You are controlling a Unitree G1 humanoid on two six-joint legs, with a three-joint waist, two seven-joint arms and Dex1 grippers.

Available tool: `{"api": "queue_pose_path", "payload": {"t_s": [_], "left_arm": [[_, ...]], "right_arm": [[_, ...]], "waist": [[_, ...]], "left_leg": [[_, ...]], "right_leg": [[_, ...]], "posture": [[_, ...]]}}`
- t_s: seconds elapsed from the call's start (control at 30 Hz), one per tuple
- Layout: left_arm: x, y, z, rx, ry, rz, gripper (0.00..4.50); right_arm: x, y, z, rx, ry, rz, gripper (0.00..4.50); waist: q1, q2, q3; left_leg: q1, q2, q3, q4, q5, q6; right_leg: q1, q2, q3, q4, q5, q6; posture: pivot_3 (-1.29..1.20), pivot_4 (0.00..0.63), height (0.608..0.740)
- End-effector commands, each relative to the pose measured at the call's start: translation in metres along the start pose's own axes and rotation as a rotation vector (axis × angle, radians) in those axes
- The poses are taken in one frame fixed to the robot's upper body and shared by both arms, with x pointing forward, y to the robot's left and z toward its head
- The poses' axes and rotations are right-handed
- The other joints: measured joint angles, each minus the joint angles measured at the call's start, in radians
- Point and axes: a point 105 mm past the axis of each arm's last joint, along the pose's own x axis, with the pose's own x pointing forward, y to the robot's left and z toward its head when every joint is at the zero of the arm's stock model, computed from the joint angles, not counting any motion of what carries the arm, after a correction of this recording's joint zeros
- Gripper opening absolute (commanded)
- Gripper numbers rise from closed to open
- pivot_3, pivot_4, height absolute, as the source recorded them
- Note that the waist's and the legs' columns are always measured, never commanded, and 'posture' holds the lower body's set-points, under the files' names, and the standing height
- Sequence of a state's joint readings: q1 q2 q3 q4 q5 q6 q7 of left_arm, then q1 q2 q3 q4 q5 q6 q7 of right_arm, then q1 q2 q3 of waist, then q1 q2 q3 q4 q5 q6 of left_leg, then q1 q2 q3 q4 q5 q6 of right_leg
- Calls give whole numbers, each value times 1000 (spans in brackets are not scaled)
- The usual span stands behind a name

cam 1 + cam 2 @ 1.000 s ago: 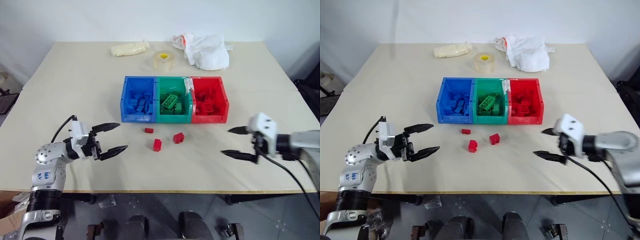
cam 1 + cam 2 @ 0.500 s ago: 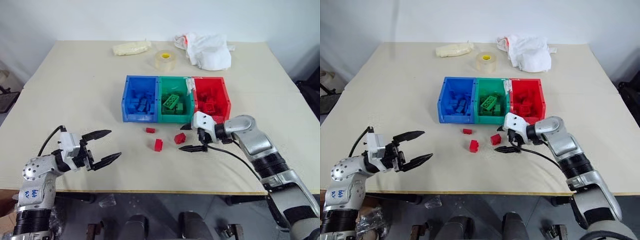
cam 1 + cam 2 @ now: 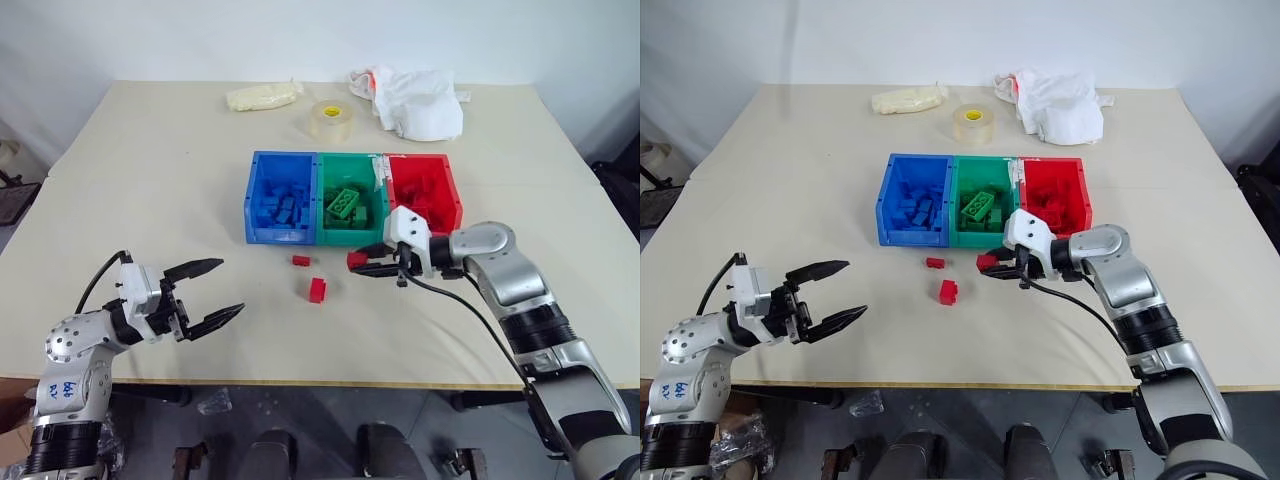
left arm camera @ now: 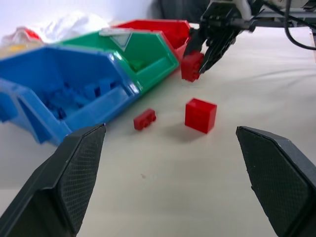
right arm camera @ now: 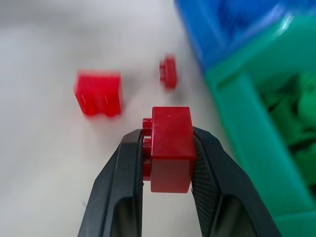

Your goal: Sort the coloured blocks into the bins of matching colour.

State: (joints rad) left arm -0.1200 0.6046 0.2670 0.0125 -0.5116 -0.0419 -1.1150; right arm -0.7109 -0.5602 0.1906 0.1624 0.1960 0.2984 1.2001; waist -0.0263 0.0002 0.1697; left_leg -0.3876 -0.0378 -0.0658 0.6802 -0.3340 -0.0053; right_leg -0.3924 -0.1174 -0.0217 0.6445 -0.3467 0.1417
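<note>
Blue [image 3: 278, 237], green [image 3: 350, 239] and red [image 3: 456, 206] bins stand in a row mid-table, each holding blocks of its own colour. My right gripper [image 3: 362, 264] is shut on a red block [image 5: 170, 148], held just above the table in front of the green bin's near wall. Two more red blocks lie on the table in front of the bins: a small one [image 3: 299, 260] and a bigger one [image 3: 317, 290]. My left gripper [image 3: 230, 287] stands open and empty near the table's front left, apart from the blocks.
A clear tape roll [image 3: 328, 119], a crumpled white bag [image 3: 415, 100] and a cream packet [image 3: 260, 96] lie at the back of the table. Bare tabletop spreads on both sides of the bins.
My right arm swung in from the right, shut its fingers on the rightmost loose red block and raised it off the table. The left gripper stayed open and about in place.
</note>
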Motion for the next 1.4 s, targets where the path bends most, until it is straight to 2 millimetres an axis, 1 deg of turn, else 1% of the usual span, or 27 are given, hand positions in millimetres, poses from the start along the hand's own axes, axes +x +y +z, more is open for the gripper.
{"api": "queue_pose_path", "payload": {"t_s": [0.03, 0.07, 0.2, 0.3, 0.4, 0.43, 0.47, 0.5, 0.6, 0.7, 0.73, 0.77, 0.8, 0.9, 1.0, 1.1, 1.2, 1.27, 1.33, 1.4], "left_arm": [[1, 2, 5, 9, -19, -11, 4500], [2, 2, 5, 8, -18, -13, 4500], [4, 4, 4, 5, -20, -28, 4500], [8, 7, 4, 9, -27, -40, 4500], [13, 9, 4, 11, -35, -50, 4500], [13, 9, 4, 10, -37, -52, 4500], [14, 9, 4, 9, -39, -55, 4500], [14, 9, 3, 9, -39, -56, 4500], [13, 9, 2, 5, -39, -57, 4500], [13, 9, 1, 3, -39, -59, 4500], [13, 9, 1, 2, -39, -60, 4500], [13, 9, 1, 1, -40, -62, 4500], [13, 9, 0, 1, -41, -62, 4500], [16, 8, -2, -8, -41, -76, 4500], [18, 9, -4, -13, -37, -78, 4500], [15, 14, -6, -15, -31, -48, 4500], [7, 18, -10, -30, 6, 9, 4500], [-3, 23, -14, -36, 43, 88, 4500], [-12, 26, -16, -42, 61, 171, 4500], [-22, 15, -15, -40, 63, 161, 4500]], "right_arm": [[-27, -16, 30, -32, -76, -123, 916], [-33, -21, 33, -39, -76, -153, 916], [-61, -61, 44, -79, -65, -354, 916], [-69, -85, 39, -102, -24, -445, 916], [-74, -113, 27, -88, 48, -572, 916], [-75, -120, 24, -75, 63, -607, 1266], [-75, -123, 23, -66, 66, -612, 1645], [-74, -123, 23, -67, 64, -602, 1866], [-73, -125, 27, -86, 50, -603, 2866], [-73, -120, 27, -103, 45, -575, 3873], [-73, -116, 27, -109, 41, -556, 4122], [-73, -110, 28, -112, 30, -522, 4480], [-72, -104, 28, -113, 23, -498, 4480], [-75, -73, 26, -98, -4, -370, 4480], [-86, -40, 21, -52, -27, -273, 4480], [-102, -11, 9, -7, -1, -193, 4480], [-116, 13, -13, 41, 83, -119, 4480], [-122, 22, -24, 72, 119, -93, 4480], [-126, 26, -29, 95, 133, -84, 4480], [-126, 27, -32, 109, 137, -75, 4480]], "waist": [[0, 0, 0], [0, 0, 0], [-1, 0, 0], [-3, 0, 0], [-6, 0, 0], [-6, 0, 0], [-7, 0, 0], [-8, 0, 0], [-9, 0, 0], [-9, 1, 0], [-9, 1, 0], [-9, 1, 0], [-8, 1, 0], [1, 1, 0], [6, 1, 0], [11, 1, 0], [15, 1, 0], [12, 1, 0], [4, 1, 1], [-2, 1, 1]], "left_leg": [[0, 0, 0, 0, 0, 0], [0, 0, 0, 0, 0, 0], [0, 0, 0, 0, 0, 0], [0, 0, 1, -1, 0, 0], [0, 0, 1, -1, 0, 0], [0, 0, 2, -2, 0, 0], [0, 0, 2, -2, 0, 0], [0, 0, 2, -2, 0, 0], [0, 1, 2, -3, 0, 0], [0, 0, 2, -3, 0, 0], [0, 1, 2, -3, 0, 0], [0, 1, 2, -3, 0, 0], [0, 1, 2, -3, 0, 0], [0, 1, 1, -3, 0, 0], [-2, 0, -1, -1, 0, 0], [-2, 0, -1, 0, 0, 0], [-2, 0, -1, 0, 0, 0], [-1, 0, 0, 0, 0, 0], [-1, 1, 1, -1, 0, 0], [0, 1, 1, -1, 0, 0]], "right_leg": [[0, 0, 0, 0, 0, 0], [0, 0, 0, 0, 0, 0], [0, 0, 0, 0, 0, 0], [-1, 1, 0, 0, 0, 0], [-1, 1, 0, 1, 0, 0], [-1, 1, 1, 1, 0, 0], [-1, 1, 1, 3, 0, 0], [-1, 1, 0, 3, 0, 0], [-1, 1, 0, 3, 0, 0], [-1, 1, 0, 3, 0, 0], [-1, 1, 0, 3, 0, 0], [-1, 1, 0, 3, 0, 0], [-1, 1, 0, 3, 0, 0], [-1, 1, 0, 3, 0, 0], [0, 1, -1, 2, 0, 0], [1, 1, -1, 1, 0, 1], [1, 1, -1, 0, 0, 1], [1, 1, 0, -1, 0, 1], [1, 1, 0, 0, 0, 1], [1, 1, 1, -1, 0, 1]], "posture": [[0, 150, 740], [0, 150, 740], [0, 150, 740], [0, 150, 740], [0, 150, 740], [0, 150, 740], [0, 150, 740], [0, 150, 740], [0, 150, 740], [0, 150, 740], [0, 150, 740], [0, 150, 740], [0, 150, 740], [0, 150, 740], [0, 150, 740], [0, 150, 740], [0, 150, 740], [0, 150, 740], [0, 150, 740], [0, 150, 740]]}}
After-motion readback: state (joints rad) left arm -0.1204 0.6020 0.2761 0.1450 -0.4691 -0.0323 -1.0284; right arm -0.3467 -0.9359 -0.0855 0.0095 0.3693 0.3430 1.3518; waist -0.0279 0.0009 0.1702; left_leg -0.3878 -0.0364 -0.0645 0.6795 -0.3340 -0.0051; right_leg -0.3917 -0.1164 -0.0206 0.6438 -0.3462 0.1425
